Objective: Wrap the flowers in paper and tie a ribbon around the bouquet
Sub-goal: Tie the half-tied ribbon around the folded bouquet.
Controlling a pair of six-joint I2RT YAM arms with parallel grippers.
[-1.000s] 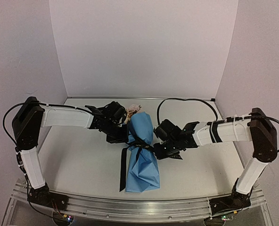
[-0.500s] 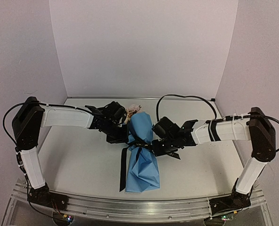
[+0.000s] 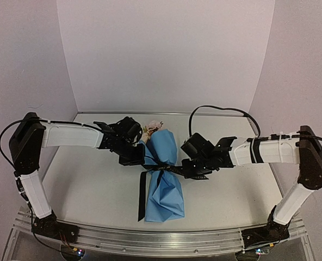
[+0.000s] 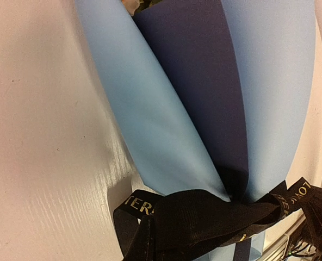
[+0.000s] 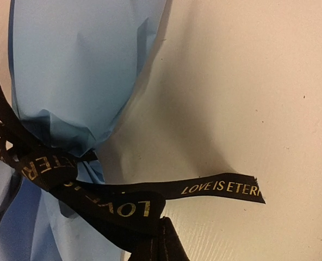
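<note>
The bouquet (image 3: 163,175) lies mid-table, wrapped in light blue paper (image 4: 150,119) with its navy face (image 4: 204,81) showing inside the fold. Pale flowers (image 3: 153,127) peek out at the far end. The black ribbon (image 3: 160,169) with gold lettering cinches the paper's waist, and one tail (image 3: 142,197) trails toward me. My left gripper (image 3: 135,159) sits at the bouquet's left and is shut on a ribbon loop (image 4: 199,215). My right gripper (image 3: 187,169) is shut on the ribbon loop (image 5: 115,207) at the right side. A free ribbon end (image 5: 221,188) sticks out above the table.
The white table (image 3: 85,185) is walled at the back and on both sides. A black cable (image 3: 221,110) arcs over the right arm. A metal rail (image 3: 161,239) runs along the near edge.
The right gripper has closed on the ribbon at the bouquet's right side and drawn right. The left gripper has shifted slightly left, and the ribbon sits tighter around the paper.
</note>
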